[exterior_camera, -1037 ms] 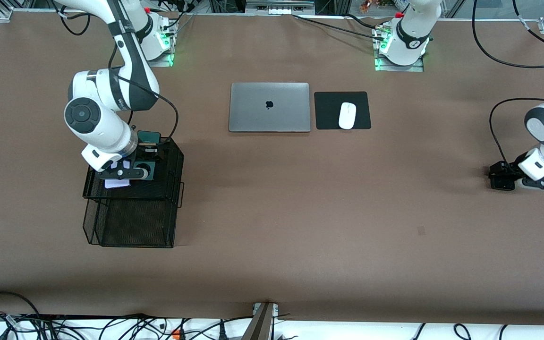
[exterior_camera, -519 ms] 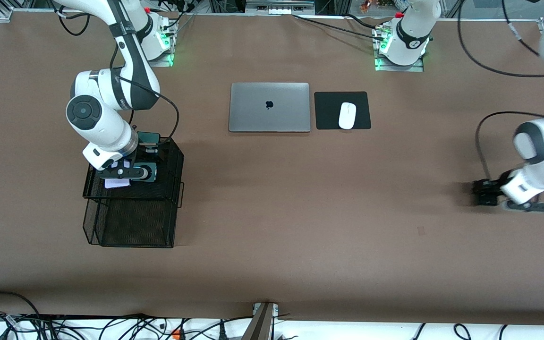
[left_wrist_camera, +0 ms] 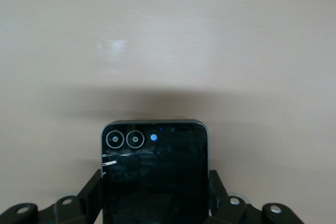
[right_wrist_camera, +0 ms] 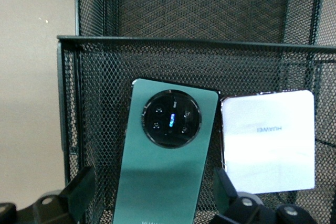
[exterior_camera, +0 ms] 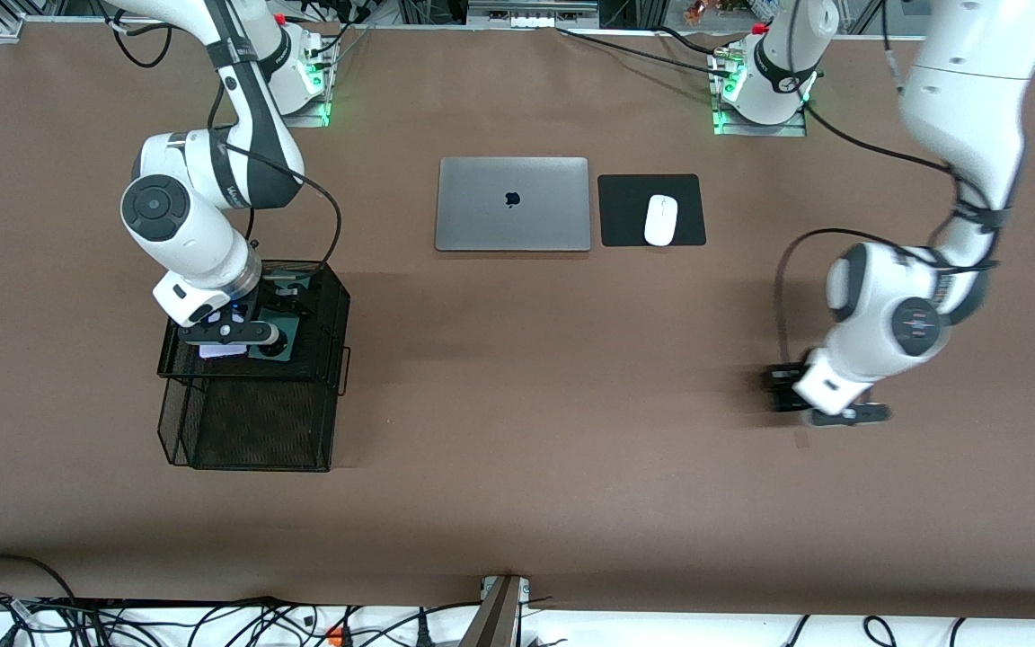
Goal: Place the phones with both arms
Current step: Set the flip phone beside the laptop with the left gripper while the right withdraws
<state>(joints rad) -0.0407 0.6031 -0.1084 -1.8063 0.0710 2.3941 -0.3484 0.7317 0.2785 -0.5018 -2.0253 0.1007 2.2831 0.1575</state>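
The long dark green phone point(right_wrist_camera: 168, 166) with its round camera ring lies flat in the top tray of the black mesh basket point(right_wrist_camera: 184, 43), beside the pale lilac-white phone point(right_wrist_camera: 268, 140). My right gripper point(right_wrist_camera: 152, 198) is open over the tray, a finger on each side of the green phone with a gap to each. The front view shows this gripper point(exterior_camera: 257, 319) over the basket point(exterior_camera: 248, 431), with the white phone point(exterior_camera: 221, 350) partly under it. My left gripper point(left_wrist_camera: 155, 203) is shut on the small black phone point(left_wrist_camera: 155, 166) and holds it low over bare table point(exterior_camera: 785, 388).
A closed silver laptop point(exterior_camera: 512, 203) and a white mouse point(exterior_camera: 660, 219) on a black pad point(exterior_camera: 625, 211) lie near the arms' bases. The basket stands toward the right arm's end of the brown table point(exterior_camera: 517, 431).
My left arm has swung with the black phone toward the middle of the table. The green phone, earlier tilted up, now lies flat in the tray and the right gripper has opened.
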